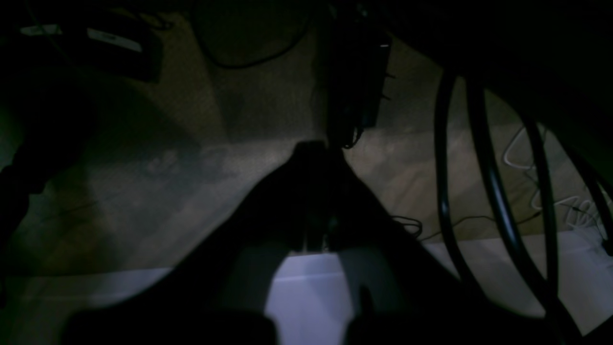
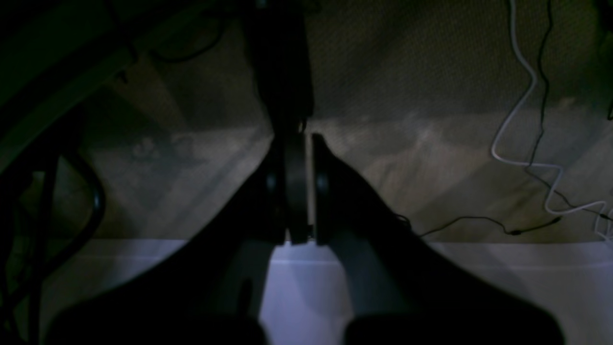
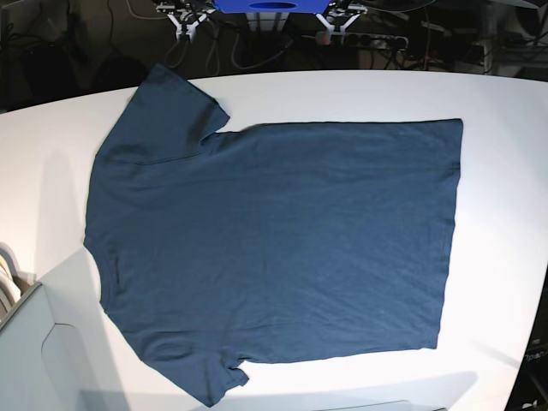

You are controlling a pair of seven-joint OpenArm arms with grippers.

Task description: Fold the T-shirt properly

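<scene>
The dark navy T-shirt (image 3: 274, 240) lies flat on the white table (image 3: 505, 103). Its collar is at the left, its hem at the right, and one sleeve points to the far left, the other to the near left. Both grippers show at the top of the base view. In the left wrist view my left gripper (image 1: 313, 151) is a dark shape with its fingers together, empty, beyond the table's edge and over the floor. In the right wrist view my right gripper (image 2: 302, 141) has its fingers nearly touching, also empty, over the floor. The shirt does not show in either wrist view.
The arm mounts (image 3: 265, 7) sit at the table's far edge. Cables (image 2: 522, 143) and a power strip (image 3: 360, 38) lie on the floor behind. Black cable loops (image 1: 479, 167) hang near the left arm. A grey box (image 3: 34, 360) stands at the near left corner.
</scene>
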